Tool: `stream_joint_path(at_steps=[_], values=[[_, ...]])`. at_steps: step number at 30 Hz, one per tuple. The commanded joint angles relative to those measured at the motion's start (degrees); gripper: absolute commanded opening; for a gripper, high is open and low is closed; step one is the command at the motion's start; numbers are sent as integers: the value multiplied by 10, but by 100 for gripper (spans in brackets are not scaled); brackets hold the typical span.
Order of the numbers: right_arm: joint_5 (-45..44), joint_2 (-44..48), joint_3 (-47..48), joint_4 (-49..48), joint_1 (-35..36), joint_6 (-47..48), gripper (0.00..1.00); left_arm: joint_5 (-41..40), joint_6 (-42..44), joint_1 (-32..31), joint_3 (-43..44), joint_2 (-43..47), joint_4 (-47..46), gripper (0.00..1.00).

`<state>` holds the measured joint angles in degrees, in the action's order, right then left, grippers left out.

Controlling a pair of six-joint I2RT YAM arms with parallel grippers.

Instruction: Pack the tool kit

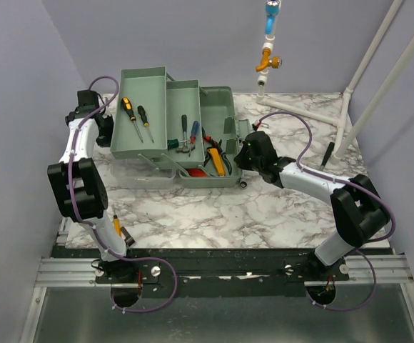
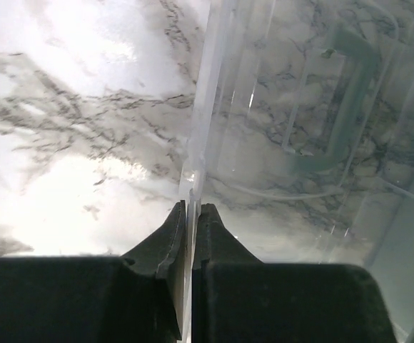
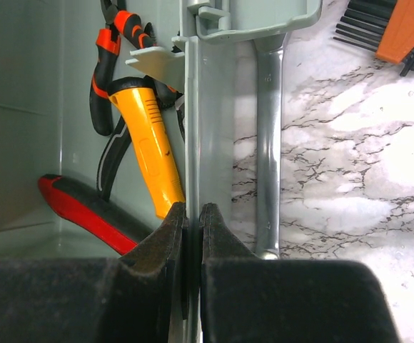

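Marble-look worktop [image 1: 264,214] is carrying everything: smooth, glossy, grey-veined. The open green toolbox [image 1: 221,100], hard plastic, is sitting mid-worktop btwn the two arms, long axis running left-right. Its fold-out tray [image 1: 146,86] is standing out to the left & holding two screwdrivers [image 1: 130,113]. A clear panel [image 2: 278,143], thin see-through plastic w/ straight ribs, is lying at the box's left-front side.

Inside the box: a yellow-handled tool [image 3: 150,143], a red handle [image 3: 86,211], and orange/black pliers [image 3: 107,64]. Outside, a flat steel wrench [image 3: 268,143] is lying on the marble just beside the right wall, parallel to it. Hex keys [image 3: 385,28] in an orange holder are sitting further out.

Left claw [image 2: 191,214] is pinching the clear panel's edge, jaws nearly together. Right claw [image 3: 191,214] is clamping narrow on the box's thin right wall, which is standing approx upright.

Key relation: the wrench is lying just right of the right claw, shaft running away from it along the wall. The right arm is far nearer, so it's prob. that arm's pick once the wall is let go.
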<state>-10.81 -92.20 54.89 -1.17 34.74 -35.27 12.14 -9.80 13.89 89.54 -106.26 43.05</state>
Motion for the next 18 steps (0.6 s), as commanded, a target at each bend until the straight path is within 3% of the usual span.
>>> stream_joint_path(at_steps=[1,4,8,18], values=[[89,-19,-13,-17,8,12,1,-166,-44,-29,32,86,0,0],[92,-16,-17,-27,8,13,1,-219,-42,-44,33,108,-2,0],[84,-18,-18,-25,8,16,1,-213,-36,-44,32,128,-6,0],[85,-38,-11,-18,7,11,1,161,-92,20,24,92,-35,0]])
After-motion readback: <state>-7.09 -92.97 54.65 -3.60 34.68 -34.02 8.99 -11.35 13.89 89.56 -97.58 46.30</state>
